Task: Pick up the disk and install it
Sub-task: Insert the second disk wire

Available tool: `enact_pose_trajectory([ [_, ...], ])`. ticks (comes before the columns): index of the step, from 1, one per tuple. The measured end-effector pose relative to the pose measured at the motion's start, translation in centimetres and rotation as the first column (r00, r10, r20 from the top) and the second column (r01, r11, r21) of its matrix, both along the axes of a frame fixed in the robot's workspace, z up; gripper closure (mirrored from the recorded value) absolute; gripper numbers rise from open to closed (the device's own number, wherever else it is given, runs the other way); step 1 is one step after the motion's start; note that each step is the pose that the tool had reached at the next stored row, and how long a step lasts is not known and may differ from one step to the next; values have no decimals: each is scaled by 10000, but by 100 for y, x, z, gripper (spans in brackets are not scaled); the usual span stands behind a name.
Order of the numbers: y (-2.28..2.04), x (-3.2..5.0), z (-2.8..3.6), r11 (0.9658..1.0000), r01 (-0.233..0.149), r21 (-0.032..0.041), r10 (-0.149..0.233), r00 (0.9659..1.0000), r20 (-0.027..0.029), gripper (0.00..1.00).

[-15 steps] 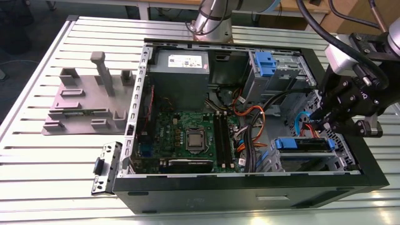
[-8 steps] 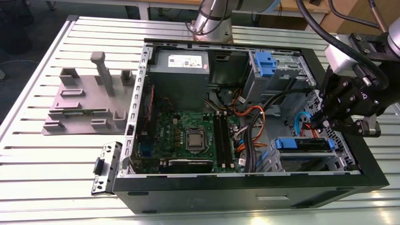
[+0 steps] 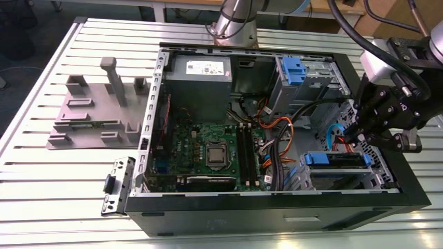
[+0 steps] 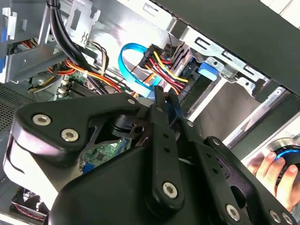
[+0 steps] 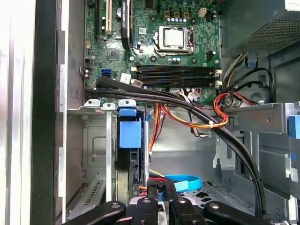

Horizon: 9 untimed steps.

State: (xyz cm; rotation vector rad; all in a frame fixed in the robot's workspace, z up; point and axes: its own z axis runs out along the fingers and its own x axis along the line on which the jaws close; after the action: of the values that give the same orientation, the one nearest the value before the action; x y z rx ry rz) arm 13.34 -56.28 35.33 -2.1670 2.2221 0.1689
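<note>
Gripper (image 3: 354, 136) hovers just above the apparently seated disk (image 3: 337, 160).

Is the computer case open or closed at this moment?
Open. The computer case has no side panel on it: in the exterior view its motherboard and orange cables lie exposed.

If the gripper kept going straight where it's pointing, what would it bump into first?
Probably the blue cable and the red-and-yellow wires just ahead of the gripper, though depth is hard to judge.
</note>
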Motion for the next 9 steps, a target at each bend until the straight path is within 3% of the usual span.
enact_pose_trajectory([
  [6, -138, -13, -15, 10000, 0, 28, 0, 10000, 0, 80],
  [9, -171, -34, -34, 9999, 0, 137, 0, 10000, 0, 80],
])
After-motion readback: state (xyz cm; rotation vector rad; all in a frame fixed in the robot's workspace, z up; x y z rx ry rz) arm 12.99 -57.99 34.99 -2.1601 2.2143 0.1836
